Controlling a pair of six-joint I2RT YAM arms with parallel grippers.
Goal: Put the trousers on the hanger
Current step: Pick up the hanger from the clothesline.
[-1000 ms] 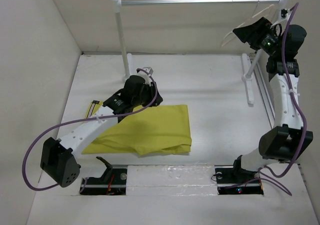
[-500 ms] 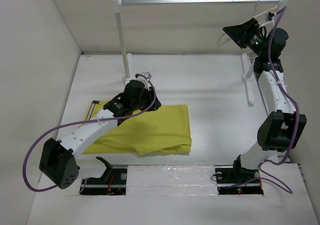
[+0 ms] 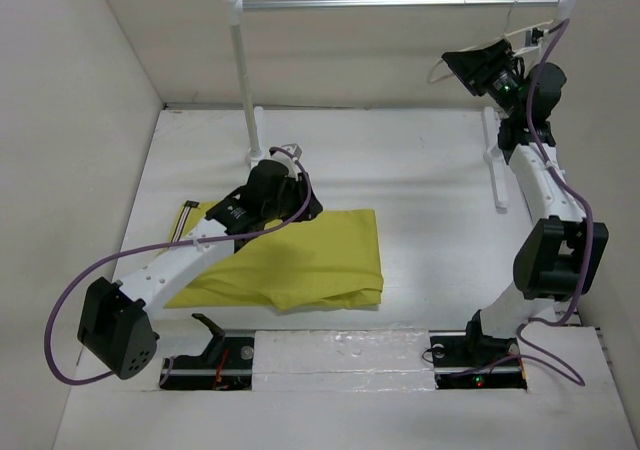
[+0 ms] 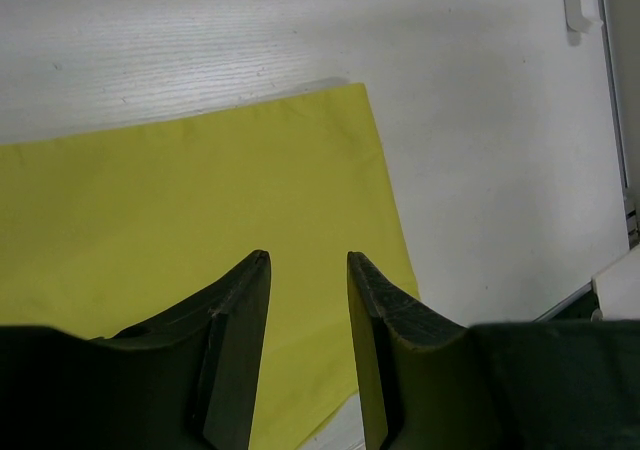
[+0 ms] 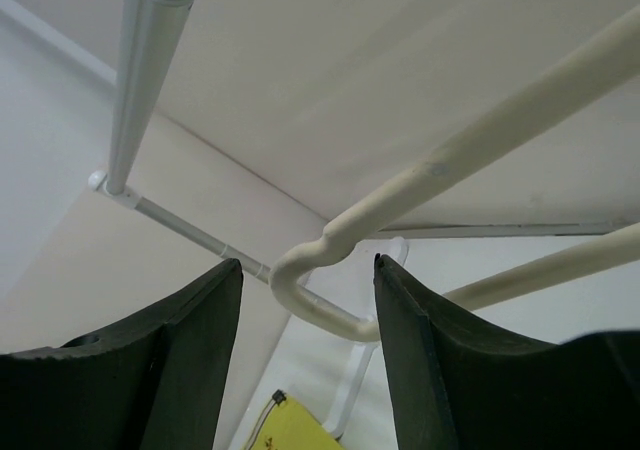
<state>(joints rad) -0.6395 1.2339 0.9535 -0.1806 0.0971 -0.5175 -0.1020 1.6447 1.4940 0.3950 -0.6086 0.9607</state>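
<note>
The mustard-yellow trousers lie folded flat on the table, left of the middle. My left gripper hovers over their far edge. In the left wrist view it is open and empty, with the trousers below it. The cream-white hanger hangs at the right end of the rail. My right gripper is raised at it. In the right wrist view the right gripper is open, and the hanger's rounded end sits between the fingers without being clamped.
A metal rail on white posts spans the back of the table. The right post's foot lies beside my right arm. White walls close in the left, back and right sides. A dark-and-white striped tab shows at the trousers' left end.
My right arm has swung left, bringing its open gripper around the hanger's end. The left arm and the trousers have barely moved.
</note>
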